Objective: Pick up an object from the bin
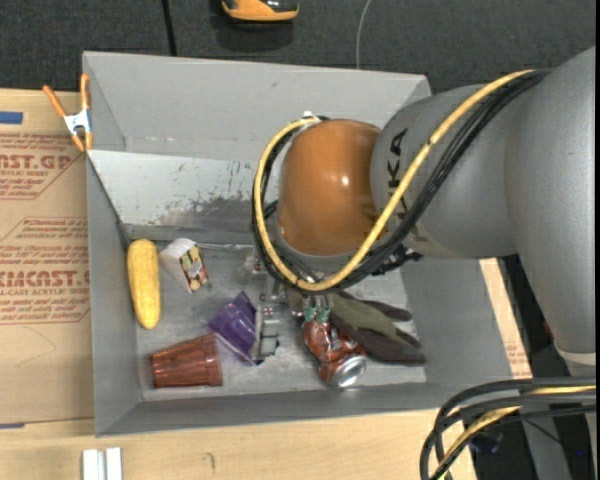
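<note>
My gripper (268, 336) reaches down under the orange cover into the middle of the bin's floor. It stands right beside a crumpled purple wrapper (233, 325), touching or nearly touching the wrapper's right edge. Just right of the gripper lies a crushed red drink can (331, 352) with its silver end toward the front wall. A red plastic cup (186, 362) lies on its side at the front left, a little left of the wrapper.
A yellow corn cob (143, 282) lies along the left wall, with a small white carton (188, 264) beside it. A dark brown and olive floppy thing (380, 330) lies at the right, by the can. The arm and its cables hide the back right part of the bin.
</note>
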Controlling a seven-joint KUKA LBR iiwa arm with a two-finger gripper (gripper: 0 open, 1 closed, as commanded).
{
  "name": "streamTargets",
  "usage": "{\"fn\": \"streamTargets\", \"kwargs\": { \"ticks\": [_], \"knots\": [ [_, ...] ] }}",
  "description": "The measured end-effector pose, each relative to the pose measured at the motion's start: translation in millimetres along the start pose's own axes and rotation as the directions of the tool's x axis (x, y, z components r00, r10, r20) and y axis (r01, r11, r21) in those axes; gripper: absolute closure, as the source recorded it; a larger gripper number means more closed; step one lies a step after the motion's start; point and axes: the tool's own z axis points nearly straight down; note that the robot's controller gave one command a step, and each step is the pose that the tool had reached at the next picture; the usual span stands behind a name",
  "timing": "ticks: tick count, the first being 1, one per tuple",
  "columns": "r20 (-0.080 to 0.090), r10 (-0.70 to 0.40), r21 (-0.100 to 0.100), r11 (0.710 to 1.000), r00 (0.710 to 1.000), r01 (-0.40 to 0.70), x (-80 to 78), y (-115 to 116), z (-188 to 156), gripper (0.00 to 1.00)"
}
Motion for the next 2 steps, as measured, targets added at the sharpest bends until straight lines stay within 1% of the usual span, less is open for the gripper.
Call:
{"fn": "streamTargets", "kwargs": {
  "ticks": [1,2],
  "knots": [
    [0.007,0.001,-0.001,1.000,1.000,-0.001,-1.7,-0.7,-4.6,0.00],
    [0.015,-0.068,0.000,0.998,0.998,0.068,-3.0,0.1,24.4,0.00]
  ]
}}
